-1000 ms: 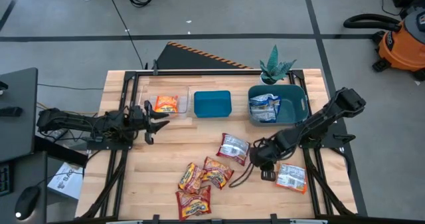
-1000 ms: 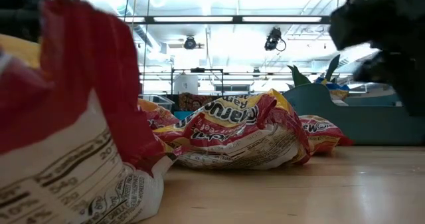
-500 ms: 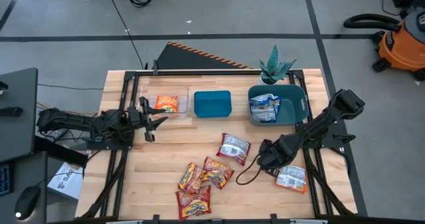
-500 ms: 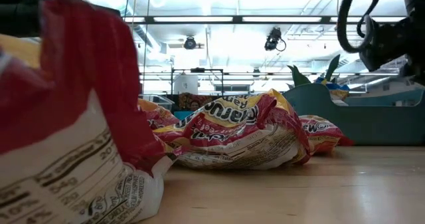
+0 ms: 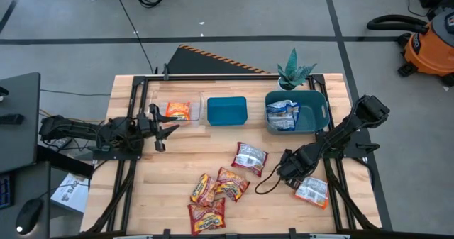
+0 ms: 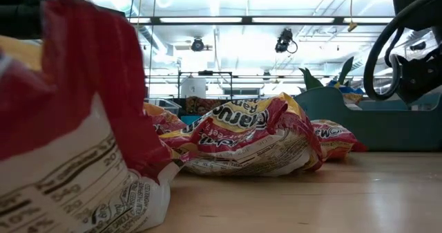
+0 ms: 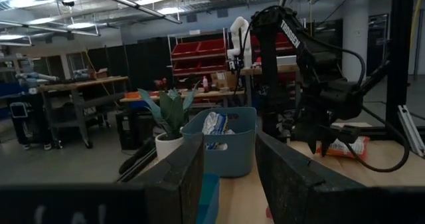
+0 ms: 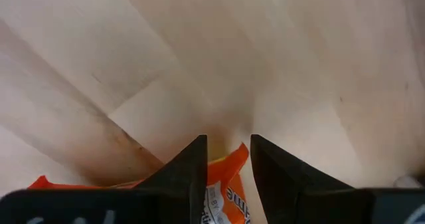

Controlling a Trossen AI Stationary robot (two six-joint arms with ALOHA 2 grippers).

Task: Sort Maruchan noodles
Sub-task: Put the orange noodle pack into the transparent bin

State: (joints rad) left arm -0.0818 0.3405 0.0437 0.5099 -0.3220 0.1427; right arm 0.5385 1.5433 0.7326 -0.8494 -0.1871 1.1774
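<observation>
Near edge: red-and-yellow packets (image 5: 213, 196) clustered on table (image 5: 177, 161). Right gripper (image 5: 293, 175) lowered over orange packet (image 5: 311, 190), fingers (image 8: 192, 167) slightly spread astride its corner. Farther: left gripper (image 5: 164, 128) spread, idle beside clear bin (image 5: 177, 110). Blue-and-white packets (image 5: 282, 115) inside teal bin (image 5: 319, 111).

We see a grey concrete floor (image 5: 234, 12) crossed by dark tape lines around the wooden table (image 5: 184, 150). An orange shop vacuum (image 5: 431, 39) stands at the far right, and a black desk (image 5: 18, 118) sits at the left. Long ceiling lights (image 6: 207, 20) glow overhead. Far off, shelves hold red bins (image 7: 199, 56) beside a workbench (image 7: 73, 91).
</observation>
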